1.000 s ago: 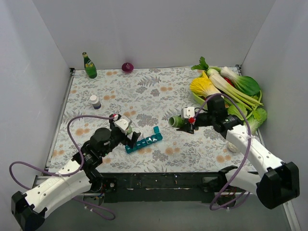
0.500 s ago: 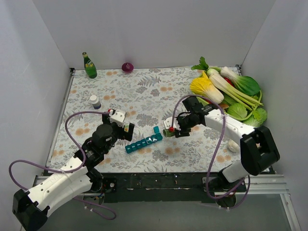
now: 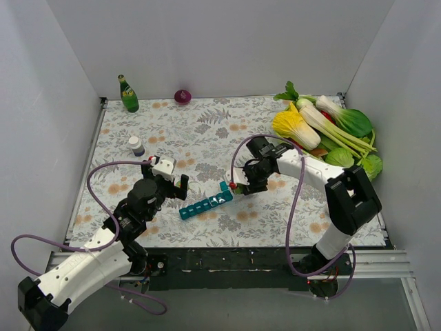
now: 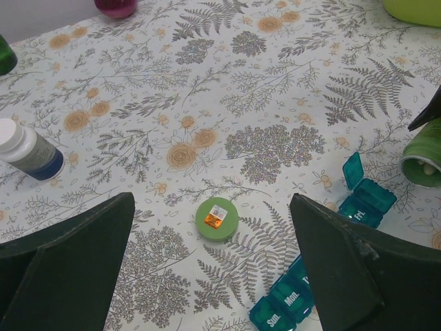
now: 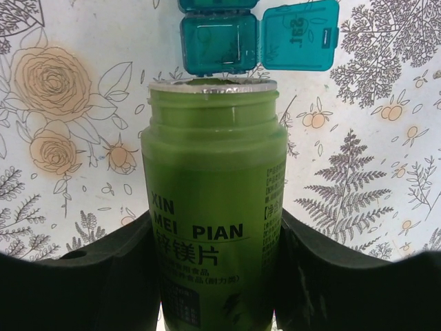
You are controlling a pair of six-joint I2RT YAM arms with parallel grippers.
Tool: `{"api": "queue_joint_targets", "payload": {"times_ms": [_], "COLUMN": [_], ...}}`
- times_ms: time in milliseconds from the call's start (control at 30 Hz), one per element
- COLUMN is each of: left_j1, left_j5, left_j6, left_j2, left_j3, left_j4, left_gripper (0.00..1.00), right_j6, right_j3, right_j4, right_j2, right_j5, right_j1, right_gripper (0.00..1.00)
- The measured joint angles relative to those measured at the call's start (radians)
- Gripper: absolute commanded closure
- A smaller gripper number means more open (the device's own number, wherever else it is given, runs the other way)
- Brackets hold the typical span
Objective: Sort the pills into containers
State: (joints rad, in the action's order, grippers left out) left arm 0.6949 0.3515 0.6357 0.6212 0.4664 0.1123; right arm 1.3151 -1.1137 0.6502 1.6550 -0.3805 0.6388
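Observation:
The teal pill organizer (image 3: pixel 205 203) lies on the flowered cloth, its far-right compartment (image 3: pixel 224 188) open with the lid up. My right gripper (image 3: pixel 241 185) is shut on the open green jar (image 5: pixel 210 193). The jar is tilted, with its mouth just at the open compartment (image 5: pixel 219 43). The jar's mouth also shows in the left wrist view (image 4: pixel 424 162), with something pale inside. My left gripper (image 3: pixel 174 186) is open and empty, just left of the organizer (image 4: pixel 303 296). It hangs above the jar's green lid (image 4: pixel 216 218), which lies flat on the cloth.
A white bottle with a dark base (image 3: pixel 136 145) stands at the left. A green glass bottle (image 3: pixel 127 94) and a purple onion (image 3: pixel 182 96) are at the back. A bowl of vegetables (image 3: pixel 331 127) fills the back right.
My right arm has carried the green jar leftward, up to the organizer's open end compartment. My left gripper has drawn back a little to the left, away from the organizer.

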Motion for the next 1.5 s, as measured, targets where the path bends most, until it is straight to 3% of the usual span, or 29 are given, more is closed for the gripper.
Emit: {"api": "queue_joint_targets", "payload": {"times_ms": [1500], "left_j1": [-0.013], "left_j5": [0.000], "left_j6": [0.000], "left_j2": [-0.031], "left_j3": [0.000], "left_j4": [0.007], "left_gripper": [0.02], "right_j6": [-0.064], "right_j3": [-0.134], "right_j4": [0.085], "right_j2": [0.133], "right_j5": [0.255], "right_j1": [0.114], "right_gripper": [0.99]}}
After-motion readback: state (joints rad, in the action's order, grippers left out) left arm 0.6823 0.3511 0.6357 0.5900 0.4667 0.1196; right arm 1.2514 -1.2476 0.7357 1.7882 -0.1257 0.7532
